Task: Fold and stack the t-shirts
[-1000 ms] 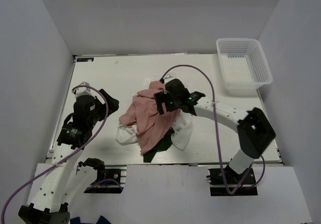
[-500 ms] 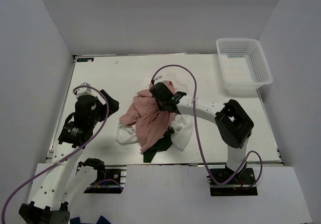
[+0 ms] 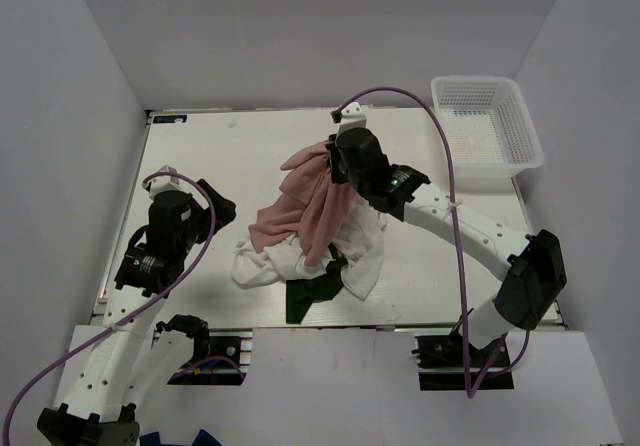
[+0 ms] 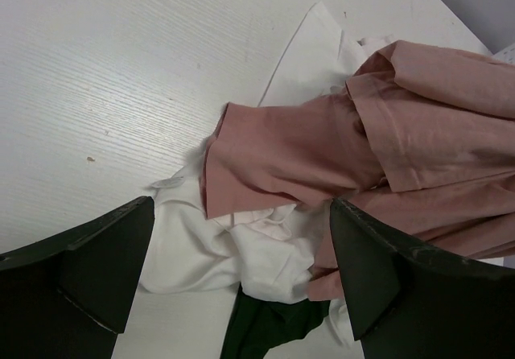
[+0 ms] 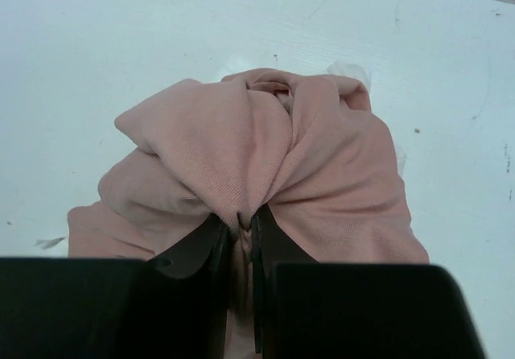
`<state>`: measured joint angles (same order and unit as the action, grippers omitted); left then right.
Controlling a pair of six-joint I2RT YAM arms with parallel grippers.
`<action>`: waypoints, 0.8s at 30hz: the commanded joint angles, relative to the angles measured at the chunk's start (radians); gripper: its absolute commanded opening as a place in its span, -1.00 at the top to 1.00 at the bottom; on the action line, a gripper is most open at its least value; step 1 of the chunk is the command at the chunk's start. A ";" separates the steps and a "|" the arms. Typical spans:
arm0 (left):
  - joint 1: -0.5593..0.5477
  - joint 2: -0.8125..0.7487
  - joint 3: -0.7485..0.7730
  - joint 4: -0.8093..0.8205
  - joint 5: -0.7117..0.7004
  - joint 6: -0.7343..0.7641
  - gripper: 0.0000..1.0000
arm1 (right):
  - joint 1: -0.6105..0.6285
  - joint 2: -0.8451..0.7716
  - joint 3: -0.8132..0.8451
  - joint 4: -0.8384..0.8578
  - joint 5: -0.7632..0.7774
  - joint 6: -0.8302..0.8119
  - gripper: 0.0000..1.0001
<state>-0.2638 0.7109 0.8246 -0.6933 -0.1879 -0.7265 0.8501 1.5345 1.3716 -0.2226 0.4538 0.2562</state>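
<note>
Now the right gripper (image 5: pixel 238 229) pinches a fold of the dusty pink cloth t-shirt (image 3: pixel 312 198).
It drapes over crumpled white t-shirts (image 3: pixel 262 266) and a dark green t-shirt (image 3: pixel 303 299) on the white table (image 3: pixel 215 151); the left gripper (image 4: pixel 241 266) hovers beside them, spread wide.

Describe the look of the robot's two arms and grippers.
The left arm and right arm have white tubular links, black joint housings and black bases. A purple cable loops along each. The left gripper and right gripper have matte black wedge-shaped fingers. A small green light glows near the right wrist.
</note>
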 commanded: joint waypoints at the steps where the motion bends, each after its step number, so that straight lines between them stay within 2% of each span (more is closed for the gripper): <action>1: -0.003 0.010 0.013 -0.009 -0.013 -0.017 -1.00 | -0.025 0.006 0.081 0.035 -0.050 0.026 1.00; 7: 0.006 0.045 0.033 -0.009 -0.024 -0.017 -1.00 | -0.072 0.050 0.187 0.052 -0.087 0.046 1.00; 11: 0.006 0.065 0.042 -0.031 -0.039 -0.027 -1.00 | -0.092 0.053 0.185 0.104 -0.139 0.025 1.00; 17: 0.006 0.065 0.012 0.000 -0.070 -0.027 -1.00 | -0.135 0.065 0.213 0.088 -0.181 -0.018 1.00; 24: 0.006 0.136 0.085 0.035 -0.113 -0.001 -1.00 | -0.220 0.168 0.380 0.034 -0.305 -0.046 1.00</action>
<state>-0.2630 0.8169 0.8440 -0.6956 -0.2520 -0.7467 0.6731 1.6863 1.6501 -0.2386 0.2207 0.2340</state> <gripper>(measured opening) 0.996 0.144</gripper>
